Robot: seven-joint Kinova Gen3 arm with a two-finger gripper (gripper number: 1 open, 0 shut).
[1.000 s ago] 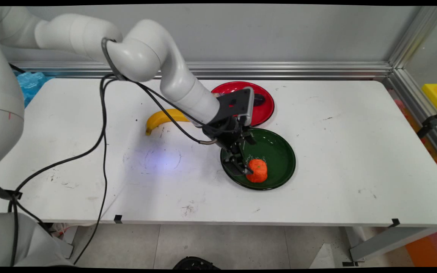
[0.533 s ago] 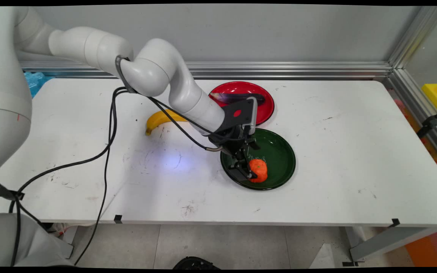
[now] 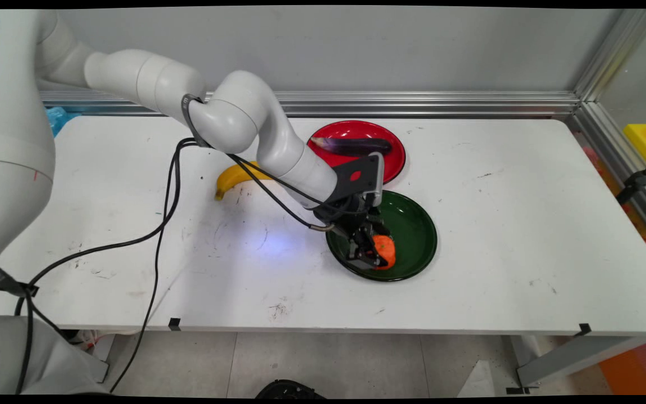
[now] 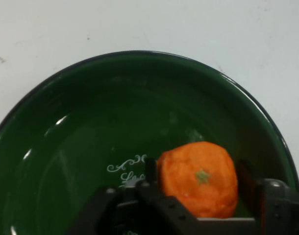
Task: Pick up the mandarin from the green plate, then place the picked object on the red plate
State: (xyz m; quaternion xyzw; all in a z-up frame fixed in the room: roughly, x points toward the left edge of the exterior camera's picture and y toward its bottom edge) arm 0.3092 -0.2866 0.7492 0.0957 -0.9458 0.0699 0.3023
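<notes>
one orange fruit [image 3: 384,251] sits in the green plate [image 3: 415,235] on the white counter [image 3: 497,224], the pincer [image 3: 369,253] straddling it, a finger on either side. farther left lies a banana [image 3: 236,177]; beyond, a red plate [image 3: 393,163] holds an eggplant [image 3: 351,146].

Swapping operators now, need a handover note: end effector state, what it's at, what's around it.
End effector: fingers either side of the orange fruit, one finger against its side; whether the other touches is unclear, so grip state unknown.
Orange fruit sits in the green plate, on the near part, stem mark facing the hand camera.
Red plate behind the green one, holding a dark eggplant.
Banana lies on the white table, left of the plates, partly behind the arm.
</notes>
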